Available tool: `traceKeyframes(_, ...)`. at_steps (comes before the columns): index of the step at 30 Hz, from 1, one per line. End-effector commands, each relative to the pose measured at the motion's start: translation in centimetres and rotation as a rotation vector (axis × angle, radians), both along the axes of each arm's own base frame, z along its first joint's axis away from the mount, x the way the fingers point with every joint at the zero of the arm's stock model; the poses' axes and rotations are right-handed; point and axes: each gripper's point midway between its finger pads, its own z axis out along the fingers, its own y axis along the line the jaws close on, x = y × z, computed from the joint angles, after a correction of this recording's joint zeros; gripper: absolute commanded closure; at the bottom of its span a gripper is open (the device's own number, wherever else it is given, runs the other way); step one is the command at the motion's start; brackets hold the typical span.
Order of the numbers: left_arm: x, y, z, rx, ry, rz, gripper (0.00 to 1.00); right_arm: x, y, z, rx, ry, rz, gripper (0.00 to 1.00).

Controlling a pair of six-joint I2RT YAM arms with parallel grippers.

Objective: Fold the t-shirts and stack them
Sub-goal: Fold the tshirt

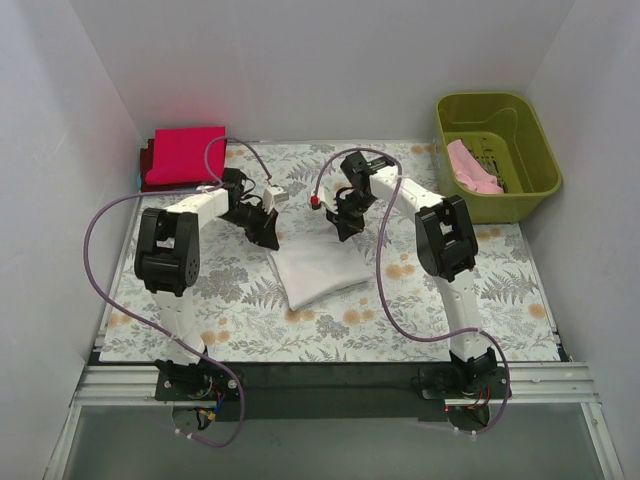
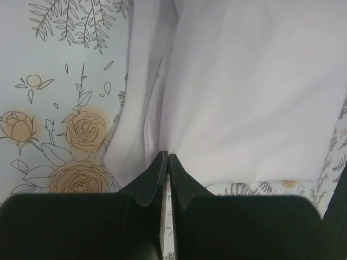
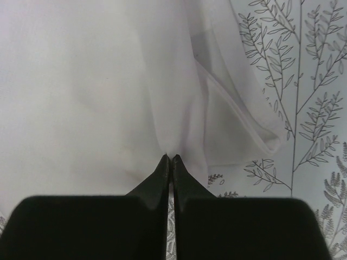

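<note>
My left gripper (image 1: 268,236) and right gripper (image 1: 346,226) are both pinched down narrow, and each has a pucker of the white t-shirt (image 1: 320,274) between its tips. In the left wrist view the tips meet on a fold of cloth, with creases running away toward 12 o'clock. The right wrist view shows the same, with a hemmed edge curling off at 2 o'clock.

The white t-shirt lies mid-table (image 1: 480,300), already partly folded into a compact shape. Its far edge runs roughly 9 to 3 between my two grippers, tilted a little, and the rest of the cloth spreads from them toward 6 o'clock, toward my bases. Each arm sits at its own end of that edge, so neither is closer to the shirt.

The red t-shirt (image 1: 186,154) lies folded in the far left corner, at about 10 o'clock from my left gripper and well apart from it. The pink t-shirt (image 1: 472,168) is crumpled inside the green basket (image 1: 530,120), at about 2 o'clock from my right gripper.

I judge the coming move turns on that shared far edge. If I fold, both grippers must travel together toward 6 o'clock so the edge stays straight. If I carry the shirt to the red one, the path runs toward 10 o'clock, with my left arm leading as the nearer one.
</note>
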Motion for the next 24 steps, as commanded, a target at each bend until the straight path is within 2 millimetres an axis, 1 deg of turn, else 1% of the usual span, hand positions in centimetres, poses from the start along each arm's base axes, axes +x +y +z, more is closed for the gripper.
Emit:
traceKeyframes(1,0.3,0.4,-1.4,0.032,-0.019,-0.004,1.0,-0.9,-0.3,-0.3,-0.009,0.064,-0.049,0.99)
traceKeyframes(2,0.1,0.4,-1.2,0.033,-0.02,-0.011,1.0,-1.6,-0.6,0.1,-0.01,0.07,-0.049,0.99)
traceKeyframes(3,-0.6,0.6,-1.6,0.037,-0.006,-0.019,1.0,-2.4,-0.9,-0.1,-0.016,0.083,-0.048,0.99)
traceKeyframes(4,-1.0,0.5,-1.6,0.04,-0.015,-0.038,1.0,-4.3,-1.7,-0.3,-0.03,0.124,-0.049,0.99)
traceKeyframes(5,-1.4,0.6,-1.7,0.04,-0.012,-0.047,1.0,-5.4,-1.9,-0.3,-0.033,0.142,-0.045,0.99)
traceKeyframes(6,-2.5,0.6,-1.6,0.039,0.0,-0.061,1.0,-6.6,-2.2,-0.3,-0.041,0.166,-0.045,0.99)
traceKeyframes(7,-3.2,0.4,-1.5,0.033,0.0,-0.082,1.0,-8.6,-2.7,-0.1,-0.046,0.209,-0.057,0.99)
traceKeyframes(8,-3.8,0.2,-1.3,0.02,0.005,-0.094,1.0,-10.1,-2.7,-0.1,-0.052,0.235,-0.05,0.99)
traceKeyframes(9,-5.0,0.2,-0.9,0.011,0.017,-0.104,1.0,-11.2,-2.8,0.2,-0.051,0.251,-0.05,0.99)
traceKeyframes(10,-5.7,0.0,-0.7,0.004,0.016,-0.12,1.0,-12.2,-2.7,1.5,-0.028,0.257,-0.057,0.99)
traceKeyframes(11,-6.7,-0.2,-0.2,-0.013,0.026,-0.142,1.0,-14.4,-3.3,1.0,-0.048,0.3,-0.051,0.99)
traceKeyframes(12,-7.5,-0.4,0.3,-0.025,0.032,-0.155,1.0,-15.1,-3.2,1.5,-0.042,0.309,-0.054,0.99)
traceKeyframes(13,-8.3,-0.5,1.1,-0.039,0.027,-0.164,1.0,-15.7,-3.2,2.5,-0.02,0.314,-0.062,0.97)
traceKeyframes(14,-9.0,-0.8,1.8,-0.067,0.053,-0.161,1.0,-16.0,-3.3,3.0,-0.024,0.336,-0.095,0.82)
traceKeyframes(15,-9.3,-0.8,2.4,-0.077,0.06,-0.158,0.97,-15.8,-3.2,3.6,-0.015,0.336,-0.113,0.76)
traceKeyframes(16,-9.3,-0.9,3.4,-0.087,0.044,-0.161,0.76,-15.4,-3.1,4.4,0.0,0.338,-0.135,0.65)
traceKeyframes(17,-9.5,-0.9,4.0,-0.091,0.049,-0.162,0.68,-14.6,-3.2,5.1,0.013,0.365,-0.201,0.61)
traceKeyframes(18,-9.4,-1.1,4.8,-0.11,0.033,-0.163,0.63,-13.0,-2.7,6.8,0.059,0.346,-0.229,0.57)
traceKeyframes(19,-8.8,-1.3,6.2,-0.123,-0.015,-0.162,0.54,-12.2,-2.2,7.6,0.096,0.383,-0.258,0.53)
traceKeyframes(20,-8.3,-1.5,6.9,-0.138,-0.048,-0.16,0.49,-10.7,-2.5,8.5,0.131,0.398,-0.307,0.53)
traceKeyframes(21,-8.2,-1.9,7.7,-0.168,-0.056,-0.157,0.46,-9.3,-2.0,10.1,0.17,0.409,-0.349,0.53)
traceKeyframes(23,-8.4,-3.2,9.3,-0.241,-0.061,-0.164,0.41,-8.2,-1.2,10.5,0.211,0.457,-0.367,0.61)
traceKeyframes(24,-7.7,-3.8,9.4,-0.25,-0.081,-0.158,0.41,-7.9,-0.8,10.3,0.214,0.461,-0.367,0.65)
